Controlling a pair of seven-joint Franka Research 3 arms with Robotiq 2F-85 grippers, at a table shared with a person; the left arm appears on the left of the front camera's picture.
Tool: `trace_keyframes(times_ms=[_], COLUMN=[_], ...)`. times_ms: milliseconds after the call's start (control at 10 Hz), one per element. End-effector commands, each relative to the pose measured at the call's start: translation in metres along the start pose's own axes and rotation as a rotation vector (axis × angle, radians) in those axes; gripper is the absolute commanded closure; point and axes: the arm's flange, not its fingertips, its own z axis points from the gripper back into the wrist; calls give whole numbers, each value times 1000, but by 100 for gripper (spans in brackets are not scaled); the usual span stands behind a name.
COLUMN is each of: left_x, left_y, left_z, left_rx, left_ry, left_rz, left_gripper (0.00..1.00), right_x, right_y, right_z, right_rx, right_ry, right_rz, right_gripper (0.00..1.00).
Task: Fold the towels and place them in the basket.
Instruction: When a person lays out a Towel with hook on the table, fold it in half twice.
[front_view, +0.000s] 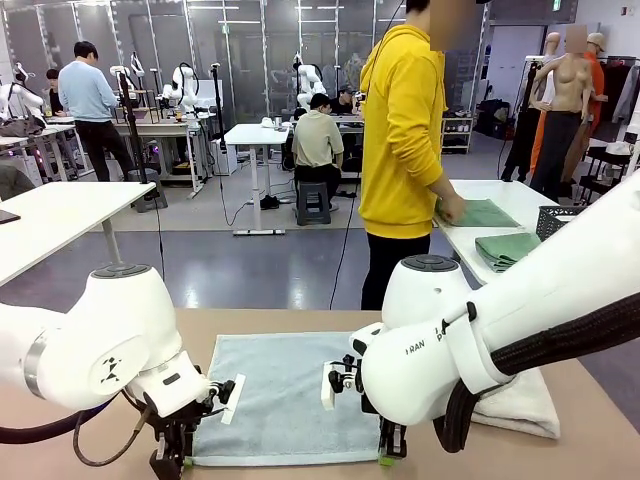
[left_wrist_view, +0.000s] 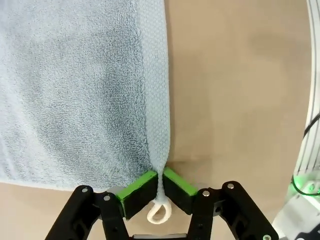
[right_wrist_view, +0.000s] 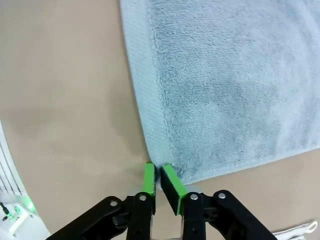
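Front view: the blue towel (front_view: 285, 395) lies flat on the surface (front_view: 280, 325), mid-scene; the left hand (front_view: 170, 462) is down at its near-left corner and the right hand (front_view: 390, 452) at its near-right corner. A cream towel (front_view: 520, 405) lies folded just right of the blue one, partly under the right arm; the basket (front_view: 560, 218) stands well apart on a far-right table, where a person (front_view: 405, 130) handles green cloths.

Left wrist view: the green pads (left_wrist_view: 137, 190) pinch the towel's corner hem, with a white loop (left_wrist_view: 159, 212) hanging out behind them; the bite looks firm.

Right wrist view: the pads are pressed together right at the corner tip; very little cloth, if any, lies between them, and I cannot tell whether it is truly caught.

Risks, as I judge them: the right corner could slip free on the lift, because the bite is so shallow, and the towel would then swing from the left corner alone and fold askew; uneven lifting by the two hands would crease the fold; the right arm, sweeping far over the surface, could drag the cream towel, since it lies beneath that arm.
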Motion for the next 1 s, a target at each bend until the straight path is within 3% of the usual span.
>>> trace_keyframes(times_ms=[0,500,900], left_x=[-10,-6,-11], left_y=[-12,-10,-10], left_z=[-7,3,51], left_rx=[-27,-27,25], left_ry=[19,-25,-53], left_rz=[-9,-10,-6], left_gripper=[100,100,100], right_x=[5,11,8], right_y=[-1,4,5], right_z=[-13,-6,45], right_rx=[-9,-10,-94], right_ry=[50,15,-55], right_rz=[-15,1,12], right_gripper=[100,100,100])
